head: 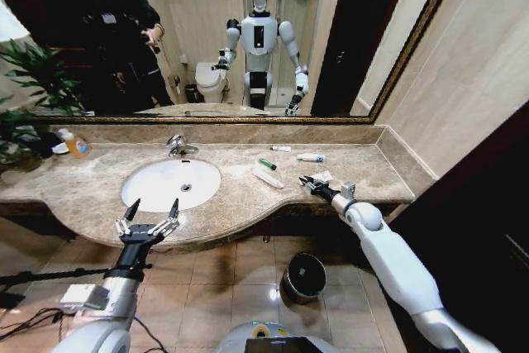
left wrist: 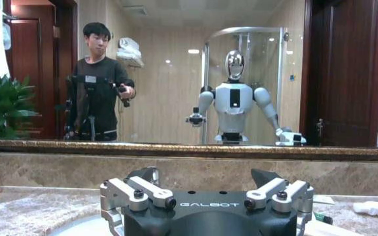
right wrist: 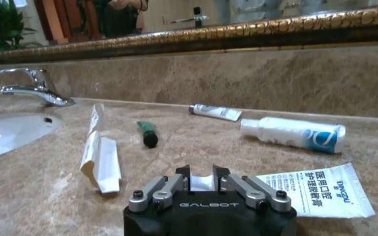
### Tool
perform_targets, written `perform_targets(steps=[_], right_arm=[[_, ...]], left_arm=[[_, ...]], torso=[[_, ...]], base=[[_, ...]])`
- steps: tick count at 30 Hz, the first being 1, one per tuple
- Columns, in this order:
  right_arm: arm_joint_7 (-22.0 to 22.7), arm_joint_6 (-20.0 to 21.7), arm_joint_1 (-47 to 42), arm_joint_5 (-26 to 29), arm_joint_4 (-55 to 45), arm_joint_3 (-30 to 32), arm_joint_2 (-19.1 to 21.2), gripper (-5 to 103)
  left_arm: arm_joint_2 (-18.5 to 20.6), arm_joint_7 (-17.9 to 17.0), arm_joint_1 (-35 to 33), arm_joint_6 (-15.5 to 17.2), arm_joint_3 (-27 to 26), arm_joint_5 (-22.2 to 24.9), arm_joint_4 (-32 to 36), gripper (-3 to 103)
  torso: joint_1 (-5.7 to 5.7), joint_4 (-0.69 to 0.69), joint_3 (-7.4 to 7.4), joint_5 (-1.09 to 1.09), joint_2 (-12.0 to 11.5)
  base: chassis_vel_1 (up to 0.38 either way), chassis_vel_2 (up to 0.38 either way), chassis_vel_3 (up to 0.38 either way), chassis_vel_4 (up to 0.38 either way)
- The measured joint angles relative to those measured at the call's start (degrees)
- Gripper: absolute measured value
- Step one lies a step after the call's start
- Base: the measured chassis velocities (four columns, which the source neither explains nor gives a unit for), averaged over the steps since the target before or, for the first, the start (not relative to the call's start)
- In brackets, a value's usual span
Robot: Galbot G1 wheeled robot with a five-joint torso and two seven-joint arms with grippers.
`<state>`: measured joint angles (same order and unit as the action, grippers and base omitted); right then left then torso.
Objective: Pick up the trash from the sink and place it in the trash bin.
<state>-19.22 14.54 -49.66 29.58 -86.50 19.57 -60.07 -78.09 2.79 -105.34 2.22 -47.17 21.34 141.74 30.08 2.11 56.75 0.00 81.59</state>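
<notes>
Head view puts the trash on the marble counter point(head: 248, 196), to the right of the sink point(head: 171, 183) rather than in it. A flat white packet point(head: 268, 178) lies nearest the basin, with a small green piece point(head: 267, 164) just behind it. Farther back toward the wall sit a thin white tube point(head: 281, 148) and a fatter white tube point(head: 311, 157) with a blue end, the two near each other but apart. Closest to the counter's front edge is a white sachet point(head: 322, 176) with printed lettering — the right gripper point(head: 307, 183) has its fingers pinched on one corner of it. From the right wrist camera the same sachet point(right wrist: 320, 189) lies flat on the stone beside the right gripper's closed fingers point(right wrist: 175, 184), with its corner caught between them; the packet point(right wrist: 100, 157), green piece point(right wrist: 147, 134) and both tubes spread out beyond.

The left gripper point(head: 151, 209) hangs well above the counter, at the basin's front rim, its fingers spread wide and holding nothing. A chrome tap point(head: 177, 145) stands behind the basin, and an orange soap bottle point(head: 75, 144) sits at the counter's far left. Down on the tiled floor — between the two arms — stands the black trash bin point(head: 302, 277) with its shiny rim.
</notes>
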Motion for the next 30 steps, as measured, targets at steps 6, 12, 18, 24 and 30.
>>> perform_targets(steps=[6,12,18,24,30], right_arm=[[1.1,-0.1,-0.6,0.3,-1.2,0.4,-0.1,20],[2.7,-0.1,-2.2,1.1,-4.1,2.1,-0.2,20],[3.7,1.0,-7.0,2.5,-10.8,6.5,1.2,20],[3.7,2.3,-16.4,4.0,-19.5,13.4,2.7,20],[3.0,2.5,-26.0,4.1,-25.3,17.6,2.4,20]], left_arm=[[0.0,0.0,0.0,0.0,0.0,0.0,0.0,100],[0.0,0.0,0.0,0.0,0.0,0.0,0.0,100],[0.0,0.0,0.0,0.0,0.0,0.0,0.0,100],[0.0,0.0,0.0,0.0,0.0,0.0,0.0,100],[0.0,0.0,0.0,0.0,0.0,0.0,0.0,100]], torso=[[0.00,0.00,0.00,0.00,0.0],[0.00,0.00,0.00,0.01,0.0],[0.00,0.00,0.00,0.00,0.0],[0.00,-0.01,0.00,0.00,0.0],[0.00,0.00,-0.01,-0.01,0.0]], base=[[0.000,0.000,0.000,0.000],[0.000,0.000,0.000,0.000],[0.000,0.000,0.000,0.000],[0.000,0.000,0.000,0.000],[0.000,0.000,0.000,0.000]])
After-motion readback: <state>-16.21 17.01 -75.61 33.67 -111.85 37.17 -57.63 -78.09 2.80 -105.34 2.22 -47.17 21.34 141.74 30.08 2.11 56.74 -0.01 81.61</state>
